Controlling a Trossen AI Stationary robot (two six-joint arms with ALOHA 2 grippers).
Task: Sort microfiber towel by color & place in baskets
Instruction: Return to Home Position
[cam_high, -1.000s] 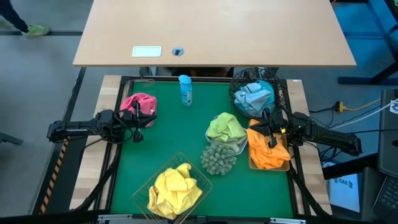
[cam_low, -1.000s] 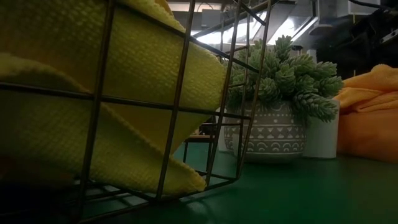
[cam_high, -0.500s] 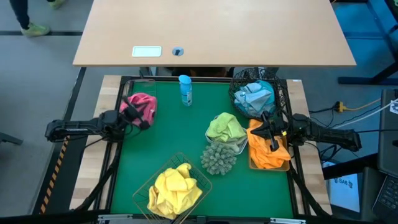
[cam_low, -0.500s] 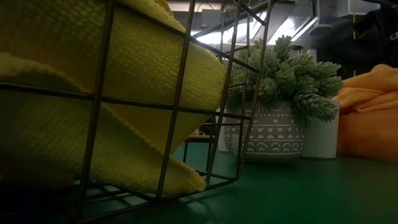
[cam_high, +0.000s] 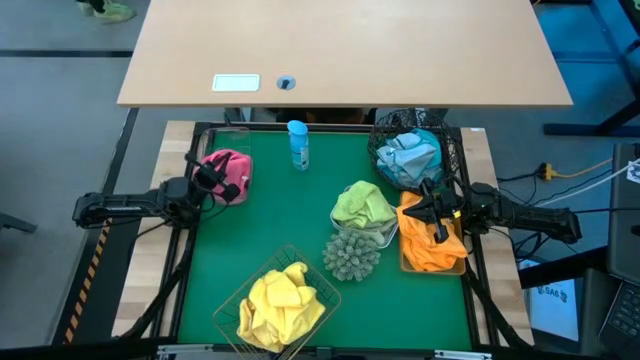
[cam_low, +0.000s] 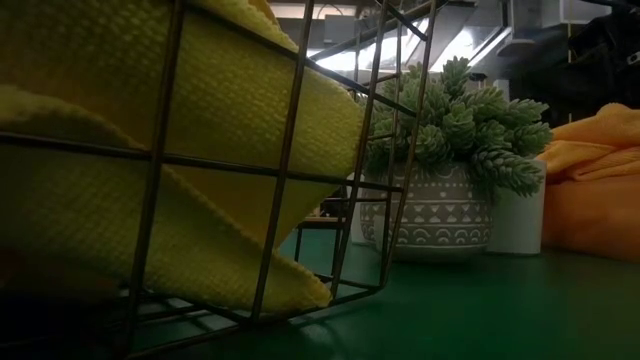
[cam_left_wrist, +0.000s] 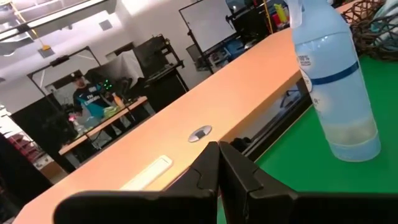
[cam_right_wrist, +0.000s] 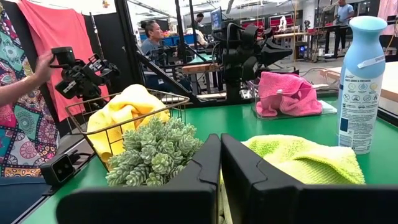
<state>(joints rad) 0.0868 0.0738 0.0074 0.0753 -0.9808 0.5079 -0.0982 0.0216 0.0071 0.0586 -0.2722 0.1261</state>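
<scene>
Five towels, five containers, all paired up from above. The pink towel (cam_high: 229, 170) sits in the clear bin (cam_high: 240, 145) and the blue towel (cam_high: 408, 155) in the black mesh basket (cam_high: 450, 140). The green towel (cam_high: 362, 203) fills the white tray (cam_high: 382, 237), the orange towel (cam_high: 432, 248) the tan tray (cam_high: 403, 262), and the yellow towel (cam_high: 280, 298) the gold wire basket (cam_high: 315, 270). The left gripper (cam_high: 215, 182) hangs at the pink towel's edge. The right gripper (cam_high: 432, 212) is over the orange towel. The spiky green ball (cam_high: 351, 256) lies mid-mat, and the spray bottle (cam_high: 297, 145) stands at the far side.

Down low, yellow cloth bulges behind gold wires on the left, the spiky green thing sits in a patterned pot (cam_low: 440, 215) at centre, and orange is piled at the right.

In the left wrist view, the two dark fingers (cam_left_wrist: 205, 177) are pressed together with nothing between them, and the spray bottle is ahead on the green mat (cam_left_wrist: 323, 180).

In the right wrist view, the fingers (cam_right_wrist: 199, 180) are likewise closed tight and empty. The green towel is just beyond, the pink one is in its bin across the table, and the yellow one is caged to one side.
</scene>
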